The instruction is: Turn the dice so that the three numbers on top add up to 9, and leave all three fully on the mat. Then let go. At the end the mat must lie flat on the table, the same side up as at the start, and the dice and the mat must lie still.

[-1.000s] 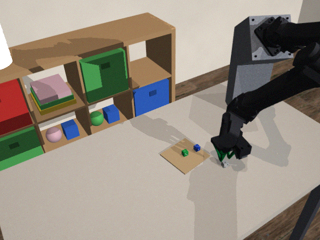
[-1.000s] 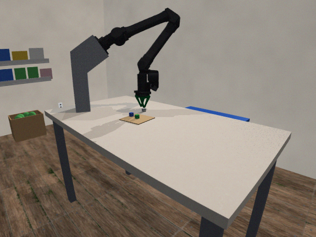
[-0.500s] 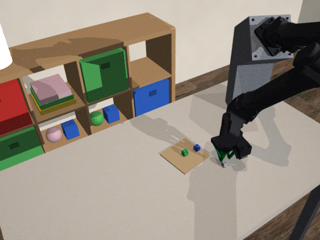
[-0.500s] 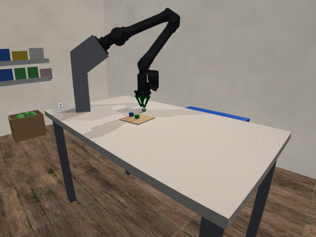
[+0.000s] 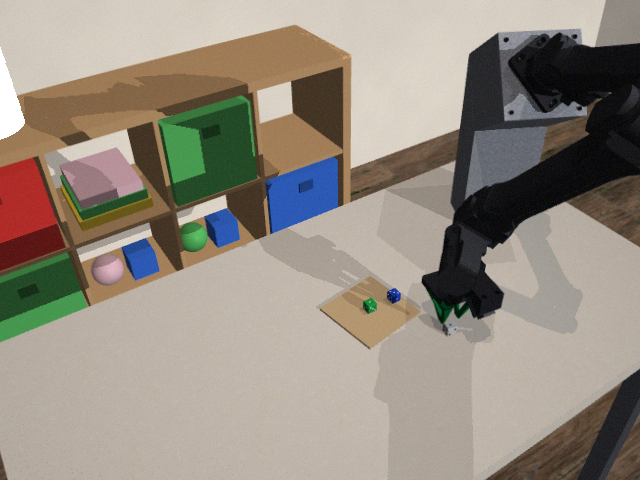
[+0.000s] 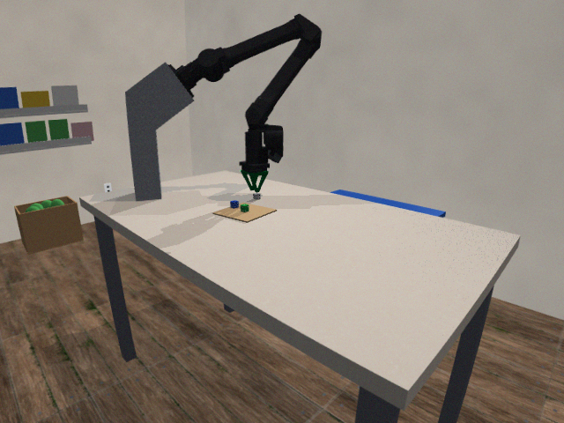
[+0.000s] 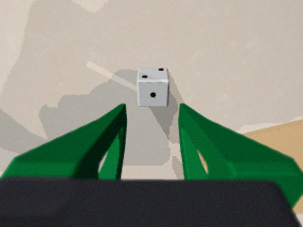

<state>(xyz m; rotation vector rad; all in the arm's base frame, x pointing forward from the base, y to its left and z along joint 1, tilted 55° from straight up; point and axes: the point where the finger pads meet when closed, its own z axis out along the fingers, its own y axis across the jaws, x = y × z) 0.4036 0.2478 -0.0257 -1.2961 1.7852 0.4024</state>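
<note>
Glossy green, tapering jaws [image 5: 453,316] [image 6: 256,189] stand parted above a white cube die [image 5: 449,329] [image 6: 256,196] [image 7: 152,87].

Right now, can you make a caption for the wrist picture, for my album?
Open green fingers of the gripper hover near a white die, its faces showing one and two dots.

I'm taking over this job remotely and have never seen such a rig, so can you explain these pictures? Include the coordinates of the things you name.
One black robot arm [image 5: 560,160] [image 6: 286,75] ends in a hand with green fingers [image 5: 453,316] [image 6: 256,189]. The first picture looks down from above, the second from the side, the third from the wrist. On the pale table [image 5: 232,387] [image 6: 318,255] lies a tan square mat [image 5: 369,330] [image 6: 248,217] [image 7: 279,142] bearing one green die [image 5: 369,305] [image 6: 244,208] and one blue die [image 5: 393,295] [image 6: 233,204]. A white die [image 5: 449,329] [image 6: 256,196] [image 7: 152,90] sits off the mat. Nothing is held.
</note>
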